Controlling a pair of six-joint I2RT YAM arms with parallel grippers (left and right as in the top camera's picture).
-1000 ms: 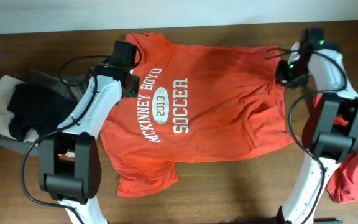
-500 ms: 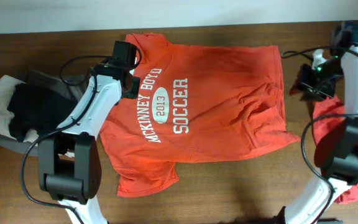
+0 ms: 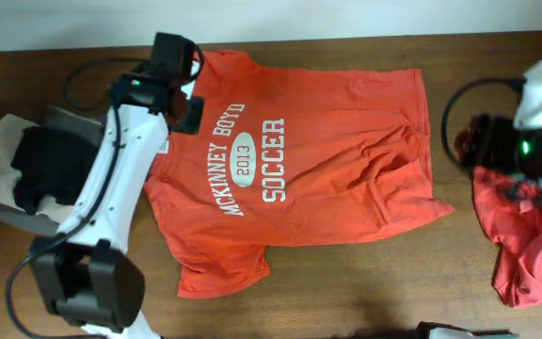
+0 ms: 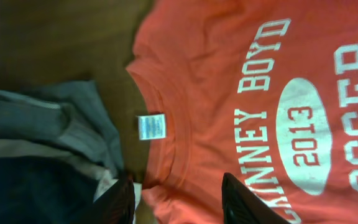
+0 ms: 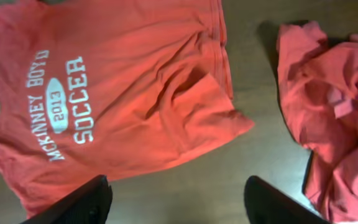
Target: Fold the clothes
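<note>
Orange fabric fills the middle of the overhead frame: the T-shirt [image 3: 299,160] lies spread flat on the wooden table [image 3: 365,292], print side up, with the collar toward the left and the hem toward the right. Both sleeves are laid out, 1 at the top edge and 1 at the lower left. I see no fold in it yet. Only some wrinkles and a small turned-up flap [image 3: 412,174] near the hem disturb the surface.

The left gripper [image 4: 182,199] hovers over the collar area at the upper left. In its wrist view the 2 fingers stand apart, with the neckline and the white label [image 4: 150,127] just above them, and they hold nothing. The right gripper [image 5: 176,202] is at the right edge of the overhead frame, well apart from the shirt. Its fingers are spread wide and empty, and its camera looks down on the hem side of the shirt.

Beside it, at the lower right, a red garment [image 3: 525,245] lies crumpled. At the left edge there is a loose pile of beige, black and grey clothes [image 3: 26,169].

My judgement is that the task is at an early stage: 1 shirt is laid out and ready, but no folding is done. The sleeves, the body fold and the other clothes all remain.
</note>
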